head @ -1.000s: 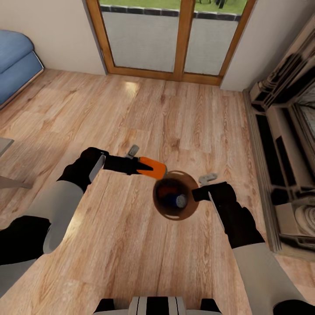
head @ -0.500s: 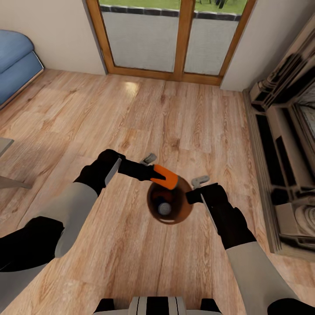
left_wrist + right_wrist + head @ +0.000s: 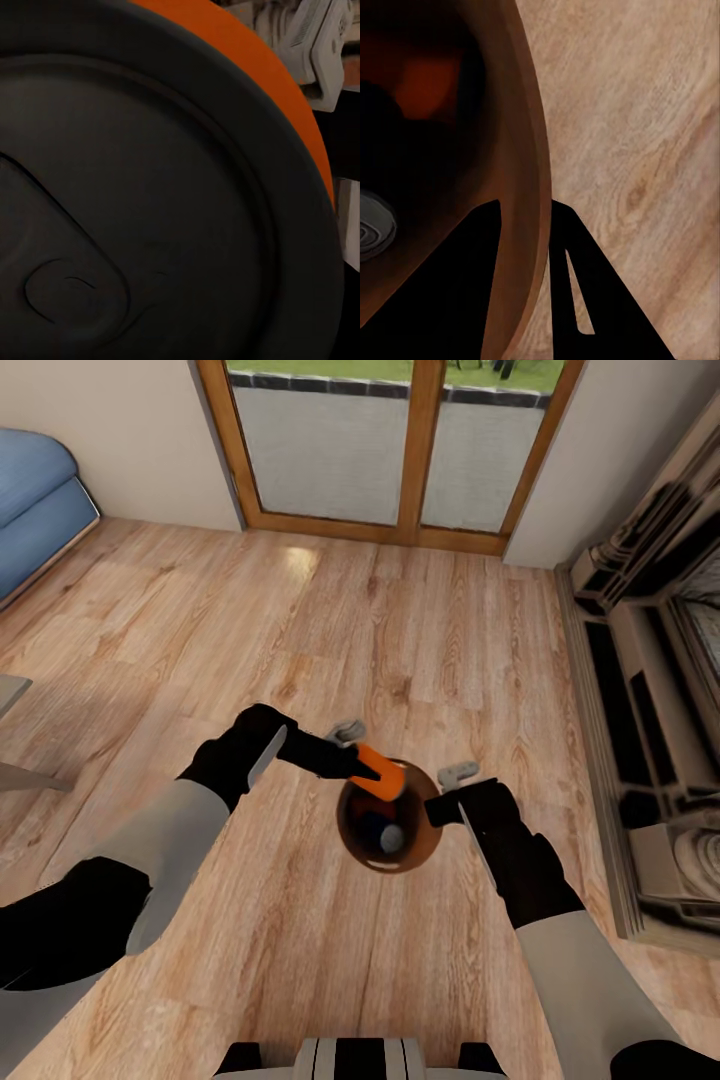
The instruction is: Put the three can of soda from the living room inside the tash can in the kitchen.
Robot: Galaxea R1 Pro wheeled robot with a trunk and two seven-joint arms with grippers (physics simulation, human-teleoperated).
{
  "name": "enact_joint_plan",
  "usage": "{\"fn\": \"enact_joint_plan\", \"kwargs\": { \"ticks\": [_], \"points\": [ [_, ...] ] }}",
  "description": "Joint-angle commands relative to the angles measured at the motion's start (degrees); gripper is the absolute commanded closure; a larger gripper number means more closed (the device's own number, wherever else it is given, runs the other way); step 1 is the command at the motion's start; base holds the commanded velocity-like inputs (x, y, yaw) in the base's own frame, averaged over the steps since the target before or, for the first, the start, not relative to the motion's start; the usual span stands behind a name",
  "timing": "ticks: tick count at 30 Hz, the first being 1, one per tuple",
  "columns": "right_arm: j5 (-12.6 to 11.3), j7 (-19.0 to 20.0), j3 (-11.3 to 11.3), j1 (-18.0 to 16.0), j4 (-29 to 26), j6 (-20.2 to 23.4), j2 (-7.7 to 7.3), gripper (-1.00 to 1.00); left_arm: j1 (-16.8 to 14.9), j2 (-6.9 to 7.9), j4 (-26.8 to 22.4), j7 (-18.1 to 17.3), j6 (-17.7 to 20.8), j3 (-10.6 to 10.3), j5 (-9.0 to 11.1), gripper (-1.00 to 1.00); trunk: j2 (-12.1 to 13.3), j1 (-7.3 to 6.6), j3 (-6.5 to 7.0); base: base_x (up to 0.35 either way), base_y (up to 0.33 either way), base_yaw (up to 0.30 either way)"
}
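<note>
Nearest to us in the head view, our right pincer [image 3: 437,806] grips the rim of the trash can [image 3: 423,845], holding the copper-brown bin above the wood plank floor [image 3: 300,950]. The right wrist view makes that grip plain — one dark finger [image 3: 472,300] sits inside the wall and the other outside, with the rim [image 3: 531,225] clamped between them. That same view looks down into the bin, where a silver can top [image 3: 371,223] and an orange-red can in the dark inside show. From the head we see it too: a dark blue can [image 3: 383,835] with its silver end up, lying in the bin. Our left pincer [image 3: 352,762] is closed on an orange can [image 3: 379,771], held tilted with its far end over the bin's mouth and just past the far-left rim. The left wrist view adds little besides closeness — the dark can end [image 3: 150,210] with its pull-tab outline, an orange edge [image 3: 277,82] around it, and a pale fireplace fragment [image 3: 319,45] behind. Farther off, the floor runs to the wood-framed glass doors [image 3: 400,450]; the blue sofa [image 3: 35,500] sits at far left, and the fireplace surround [image 3: 650,690] lines the right side.
</note>
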Motion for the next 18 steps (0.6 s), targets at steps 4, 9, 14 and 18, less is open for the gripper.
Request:
{"fn": "enact_joint_plan", "kwargs": {
  "ticks": [4,9,14,18],
  "points": [
    [-3.23,0.29,0.06,-0.02,-0.71,0.26,0.01,1.00,1.76,-0.31,0.05,1.89,0.00,-0.96,-2.10,1.00,0.00,0.00,0.00,0.000,0.000,0.000],
    [-3.23,0.29,-0.02,-0.03,-0.71,0.26,0.01,1.00,3.74,-1.04,-0.01,3.76,0.00,-1.86,-2.09,1.00,0.00,0.00,0.00,0.000,0.000,0.000],
    [-3.22,0.29,-0.17,-0.04,-0.35,0.26,0.00,1.00,4.93,-1.55,-0.03,5.41,0.00,-3.11,-2.05,1.00,0.00,0.00,0.00,0.000,0.000,0.000],
    [-3.23,0.25,-0.20,-0.03,-0.21,0.26,-0.06,1.00,5.08,-2.46,-0.04,6.22,0.00,-5.08,-2.04,1.00,0.00,0.00,0.00,0.000,0.000,0.000]
  ]
}}
